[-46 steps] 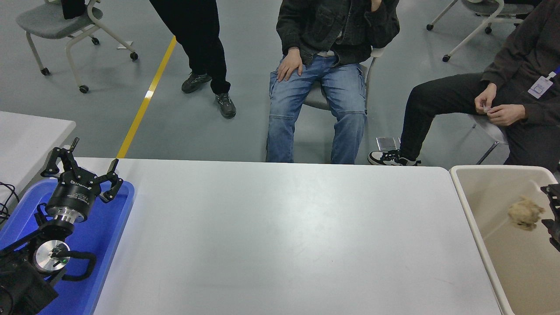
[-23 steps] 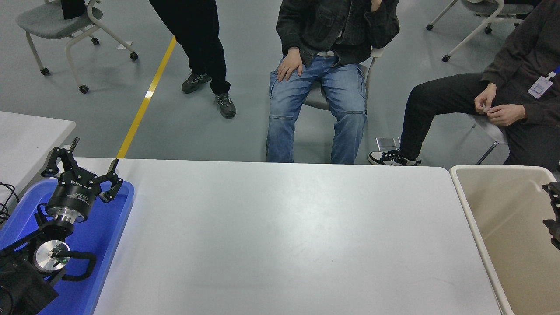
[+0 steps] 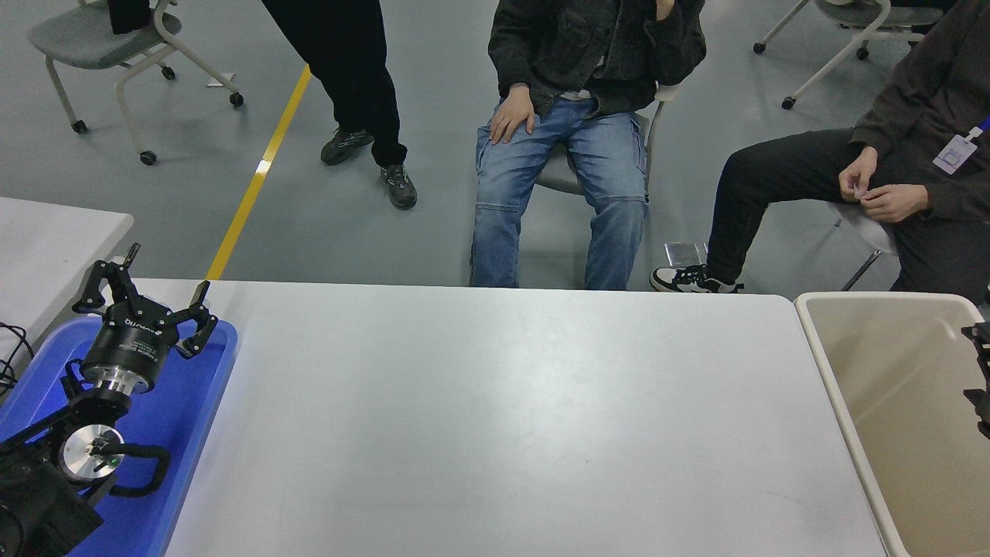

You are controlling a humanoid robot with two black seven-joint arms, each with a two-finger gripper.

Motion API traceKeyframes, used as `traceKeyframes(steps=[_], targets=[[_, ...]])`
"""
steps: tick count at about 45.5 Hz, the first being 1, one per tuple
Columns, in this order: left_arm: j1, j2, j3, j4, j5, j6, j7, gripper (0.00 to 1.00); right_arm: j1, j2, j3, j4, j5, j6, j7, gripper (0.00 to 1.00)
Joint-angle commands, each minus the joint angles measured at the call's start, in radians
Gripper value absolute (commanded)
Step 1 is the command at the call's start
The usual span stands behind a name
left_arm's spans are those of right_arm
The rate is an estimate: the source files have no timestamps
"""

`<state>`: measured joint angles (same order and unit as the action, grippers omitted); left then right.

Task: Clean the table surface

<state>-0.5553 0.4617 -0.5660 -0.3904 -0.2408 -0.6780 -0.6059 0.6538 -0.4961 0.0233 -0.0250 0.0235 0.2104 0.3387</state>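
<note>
The table surface (image 3: 495,418) is a wide matte white top filling the middle of the head view, with nothing lying on it. My left gripper (image 3: 166,271) is parked open above the blue tray at the lower left. My right gripper (image 3: 979,370) shows only as a sliver at the right edge, over the beige bin; its two fingers stand apart and hold nothing.
A blue plastic tray (image 3: 186,433) lies at the table's left end. A beige bin (image 3: 841,402) stands off the table's right end. A smaller white tabletop (image 3: 54,240) is at the far left. Three people sit or stand beyond the far edge.
A crumpled beige wad that was in the air over the bin one second ago has dropped out of sight. My right gripper has drawn slightly to the right.
</note>
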Motion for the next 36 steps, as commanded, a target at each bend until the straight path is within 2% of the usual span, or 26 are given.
traceKeyframes(steps=[1, 9, 25, 36], targets=[[0.0, 0.0, 0.0, -0.001, 0.0, 0.0, 0.0, 1.0, 0.055, -0.01, 0.15, -0.018, 0.047, 0.132, 0.011, 0.98], [0.0, 0.0, 0.0, 0.001, 0.0, 0.0, 0.0, 1.0, 0.095, 0.014, 0.263, -0.016, 0.062, 0.155, 0.013, 0.98], [0.0, 0.0, 0.0, 0.001, 0.0, 0.0, 0.0, 1.0, 0.118, 0.159, 0.415, -0.015, 0.064, 0.169, 0.017, 0.98], [0.0, 0.0, 0.0, 0.001, 0.0, 0.0, 0.0, 1.0, 0.141, 0.226, 0.469, 0.007, 0.066, 0.225, 0.092, 0.98]])
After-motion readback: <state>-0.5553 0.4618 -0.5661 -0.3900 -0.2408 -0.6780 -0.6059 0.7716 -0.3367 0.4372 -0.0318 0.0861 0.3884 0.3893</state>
